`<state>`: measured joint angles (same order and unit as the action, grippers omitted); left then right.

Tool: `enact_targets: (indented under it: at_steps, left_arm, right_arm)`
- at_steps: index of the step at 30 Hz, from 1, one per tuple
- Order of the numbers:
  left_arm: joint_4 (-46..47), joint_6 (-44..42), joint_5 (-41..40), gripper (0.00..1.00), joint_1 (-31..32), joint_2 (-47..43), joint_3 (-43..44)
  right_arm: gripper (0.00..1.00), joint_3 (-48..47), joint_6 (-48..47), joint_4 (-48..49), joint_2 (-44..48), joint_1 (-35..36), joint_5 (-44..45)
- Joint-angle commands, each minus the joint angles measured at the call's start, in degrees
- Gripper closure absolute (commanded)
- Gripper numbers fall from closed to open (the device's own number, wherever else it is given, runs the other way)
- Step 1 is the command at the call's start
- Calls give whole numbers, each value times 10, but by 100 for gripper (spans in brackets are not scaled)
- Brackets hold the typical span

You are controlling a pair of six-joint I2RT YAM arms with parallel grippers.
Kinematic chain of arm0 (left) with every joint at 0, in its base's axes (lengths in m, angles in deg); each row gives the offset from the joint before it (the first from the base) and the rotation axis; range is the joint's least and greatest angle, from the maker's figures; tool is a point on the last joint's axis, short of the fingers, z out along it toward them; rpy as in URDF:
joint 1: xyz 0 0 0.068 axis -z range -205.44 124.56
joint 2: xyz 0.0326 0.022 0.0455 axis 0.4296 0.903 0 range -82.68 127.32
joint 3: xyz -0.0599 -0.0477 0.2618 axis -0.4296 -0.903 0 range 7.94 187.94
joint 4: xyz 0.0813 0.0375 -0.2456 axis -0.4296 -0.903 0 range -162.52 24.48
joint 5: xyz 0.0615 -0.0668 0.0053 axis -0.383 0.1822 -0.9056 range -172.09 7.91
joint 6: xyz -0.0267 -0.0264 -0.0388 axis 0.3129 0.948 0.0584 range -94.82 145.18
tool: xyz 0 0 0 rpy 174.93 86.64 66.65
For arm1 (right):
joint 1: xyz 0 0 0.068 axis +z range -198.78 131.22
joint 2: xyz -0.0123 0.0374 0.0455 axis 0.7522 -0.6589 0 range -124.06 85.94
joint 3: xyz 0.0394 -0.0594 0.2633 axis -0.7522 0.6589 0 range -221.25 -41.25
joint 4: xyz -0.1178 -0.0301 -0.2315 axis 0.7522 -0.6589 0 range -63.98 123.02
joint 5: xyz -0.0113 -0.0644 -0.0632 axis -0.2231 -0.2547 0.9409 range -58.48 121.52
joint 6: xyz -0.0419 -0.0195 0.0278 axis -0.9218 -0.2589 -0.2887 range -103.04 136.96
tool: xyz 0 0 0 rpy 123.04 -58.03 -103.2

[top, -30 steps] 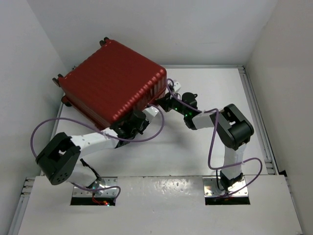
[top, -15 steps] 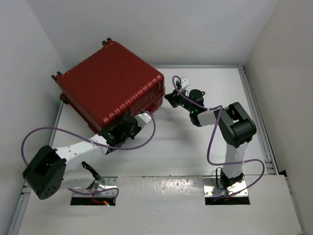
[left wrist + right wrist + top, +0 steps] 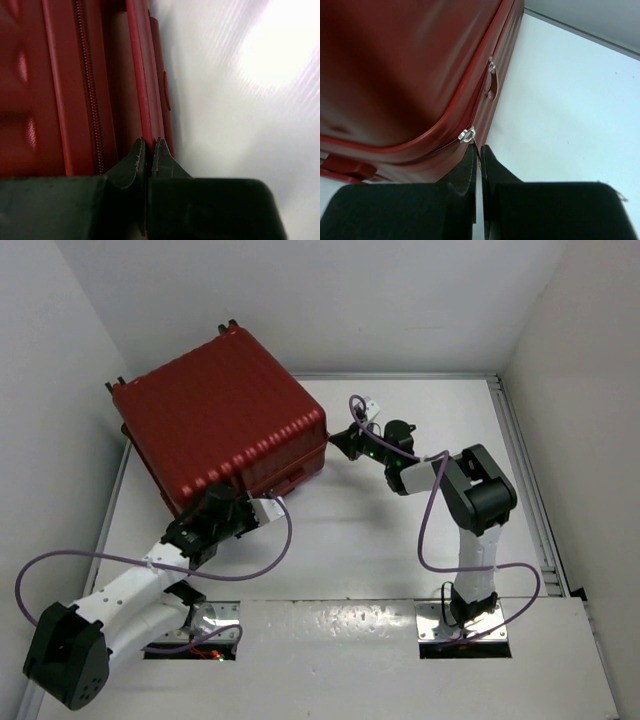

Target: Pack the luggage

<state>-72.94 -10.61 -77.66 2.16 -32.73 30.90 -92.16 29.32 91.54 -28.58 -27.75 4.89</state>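
The luggage lies closed; zipping looks unfinished. Right gripper seemingly pinches the zipper pull; left gripper seemingly pinches a red ridge on the luggage's side.

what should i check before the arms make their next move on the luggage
1. Luggage lid down on its base: ok, the shells meet in the top view.
2. Zip closed on the left wrist's side: ok, teeth meshed there.
3. Zip closed all the way round: cannot tell, most of it is out of sight.
4. Right pincer at the zip pull: ok, shut with its tips just under the pull. Whether it holds the pull: cannot tell.
5. Left pincer shut, tips at a red ridge on the luggage's side: ok. It seems to pinch the ridge.
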Motion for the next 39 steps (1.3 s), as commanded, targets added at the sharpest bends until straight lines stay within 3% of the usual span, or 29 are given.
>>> enact_targets:
  at_steps: [1,8,16,31,39]
  left_arm:
    - [-63,-162,-15,100,-51,-26,-11]
    - [-64,-255,50,100,-147,-6,-17]
    - [-64,-268,81,100,-200,73,31]
    - [-69,-284,92,100,-207,107,54]
    - [-75,-278,87,100,-212,132,74]
  right_arm:
    - [100,-50,-10,36,-30,-55,99]
    - [100,-154,14,48,-109,-53,73]
    - [100,-295,33,51,-216,-46,94]
    - [100,-604,50,10,-420,-40,126]
    - [100,-689,40,-18,-479,-39,132]
